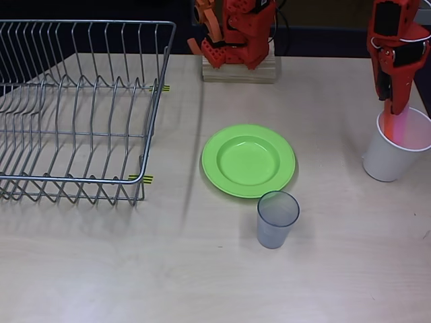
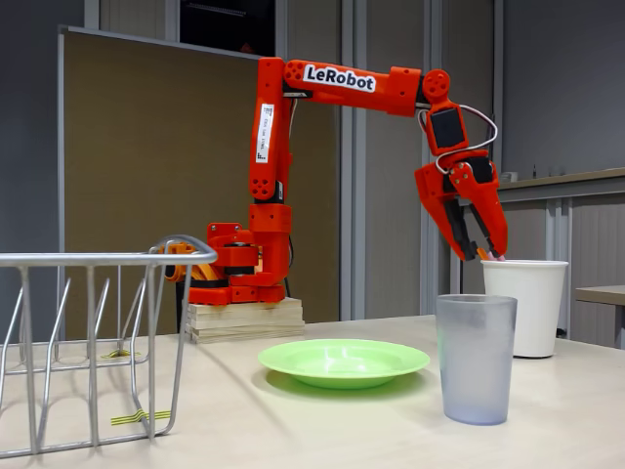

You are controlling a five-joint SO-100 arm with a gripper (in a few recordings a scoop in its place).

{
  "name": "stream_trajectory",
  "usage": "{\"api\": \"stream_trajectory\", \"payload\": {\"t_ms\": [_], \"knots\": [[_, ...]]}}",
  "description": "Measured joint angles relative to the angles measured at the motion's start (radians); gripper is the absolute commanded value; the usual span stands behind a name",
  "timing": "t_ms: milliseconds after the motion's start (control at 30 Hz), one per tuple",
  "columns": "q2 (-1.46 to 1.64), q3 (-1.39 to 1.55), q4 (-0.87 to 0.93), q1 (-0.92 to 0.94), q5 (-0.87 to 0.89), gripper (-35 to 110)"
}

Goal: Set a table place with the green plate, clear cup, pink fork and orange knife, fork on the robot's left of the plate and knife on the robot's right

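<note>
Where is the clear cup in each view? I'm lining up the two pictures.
Overhead view: the small translucent grey plastic cup stands below centre, just below-right of the plate.
Fixed view: the cup stands in the right foreground, right of the plate.
Shared landmark: the round lime-green plastic plate.

Wire rack (image 1: 74, 114), white cup (image 1: 394, 151), table (image 1: 135, 269)

We see a pale wood-grain table (image 1: 81, 269) carrying a wire dish rack (image 1: 74, 114) at left, the green plate (image 1: 248, 160) centrally, the clear cup (image 1: 276, 219) just beside it, a white cup (image 1: 396, 148) at right, and the arm's wooden base block (image 1: 239, 69).
</note>
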Motion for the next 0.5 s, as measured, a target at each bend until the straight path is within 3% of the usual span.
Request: {"api": "stream_trajectory", "payload": {"t_ms": [100,500], "knots": [[0.000,0.002,-0.017,-0.014,0.000,0],[0.000,0.009,-0.044,-0.012,-0.051,0]]}}
